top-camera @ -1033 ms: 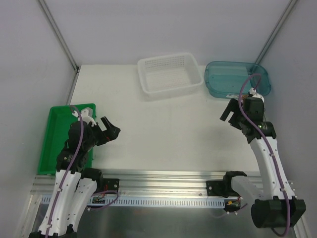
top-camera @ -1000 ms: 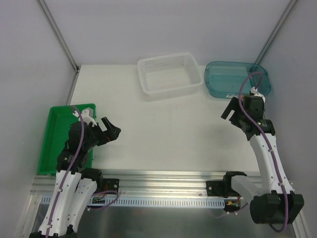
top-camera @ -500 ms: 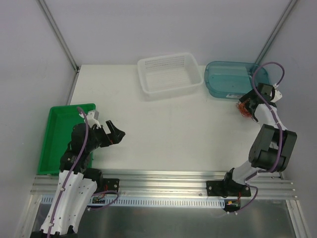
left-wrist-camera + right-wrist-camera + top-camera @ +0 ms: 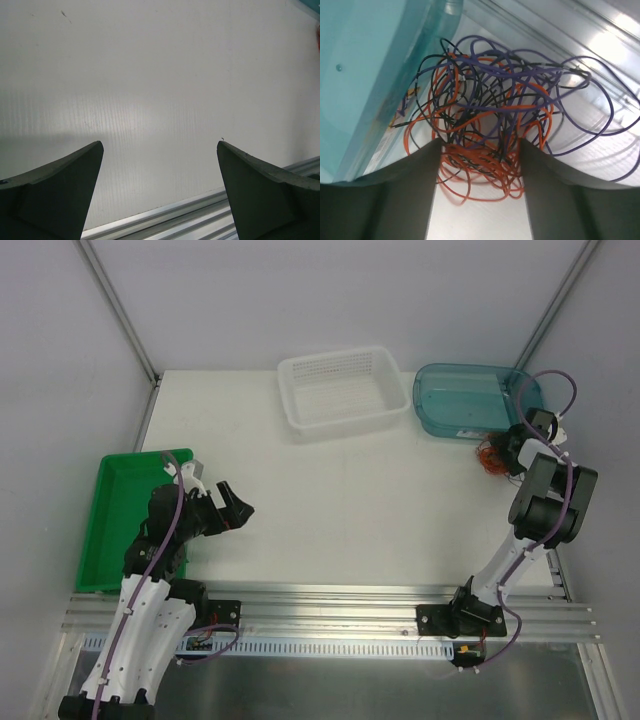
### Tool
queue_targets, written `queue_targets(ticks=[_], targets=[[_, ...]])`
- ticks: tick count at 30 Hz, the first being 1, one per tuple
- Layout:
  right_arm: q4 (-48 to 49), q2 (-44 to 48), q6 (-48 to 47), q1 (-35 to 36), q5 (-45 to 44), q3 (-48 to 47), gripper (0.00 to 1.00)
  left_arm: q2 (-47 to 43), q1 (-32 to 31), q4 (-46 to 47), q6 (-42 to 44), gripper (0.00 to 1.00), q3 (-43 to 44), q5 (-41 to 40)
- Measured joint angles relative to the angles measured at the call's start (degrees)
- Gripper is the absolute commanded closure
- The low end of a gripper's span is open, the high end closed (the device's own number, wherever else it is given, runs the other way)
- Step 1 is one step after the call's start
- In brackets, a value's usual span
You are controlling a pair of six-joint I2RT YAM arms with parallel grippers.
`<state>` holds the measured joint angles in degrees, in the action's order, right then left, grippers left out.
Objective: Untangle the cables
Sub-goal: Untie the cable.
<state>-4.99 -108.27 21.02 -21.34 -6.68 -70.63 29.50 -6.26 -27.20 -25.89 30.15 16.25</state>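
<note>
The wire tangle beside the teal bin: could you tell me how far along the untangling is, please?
Nothing looks done: the thin orange, black and purple wires form one knotted ball beside the translucent teal plastic bin. In hand: the right gripper straddles it, grip unclear. Left: separating every strand; the left gripper hangs open over the white table.

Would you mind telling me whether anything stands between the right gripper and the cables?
Nothing visible does: the cables lie between the fingers of the right gripper, beside the teal tub.
</note>
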Motion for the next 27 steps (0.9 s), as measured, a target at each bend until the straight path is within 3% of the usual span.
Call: queue_targets(ticks=[6,7,8,13,16,24,27], targets=[[1.6,-0.61,2.38,-0.17,1.31,1.79,0.83,0.02,0.0,0.02,0.0,0.01,0.0,0.02],[1.9,-0.37,2.6,-0.17,1.51,2.69,0.95,0.0,0.0,0.0,0.0,0.01,0.0,0.02],[2.14,0.0,2.8,-0.15,1.62,3.48,0.99,-0.04,0.0,0.0,0.0,0.01,0.0,0.02],[1.22,7.21,3.34,2.03,2.01,10.91,0.99,-0.92,0.0,0.02,0.0,0.01,0.0,0.13],[-1.09,14.23,2.69,8.11,2.56,16.24,0.99,-1.49,0.0,0.02,0.0,0.01,0.0,0.26],[-5.68,32.11,-4.13,38.1,9.66,24.79,0.99,-2.43,0.0,0.02,0.0,0.01,0.0,2.25],[-7.26,34.34,-8.02,49.77,12.85,25.33,0.86,-2.03,0.0,0.11,0.0,0.01,0.0,3.3]])
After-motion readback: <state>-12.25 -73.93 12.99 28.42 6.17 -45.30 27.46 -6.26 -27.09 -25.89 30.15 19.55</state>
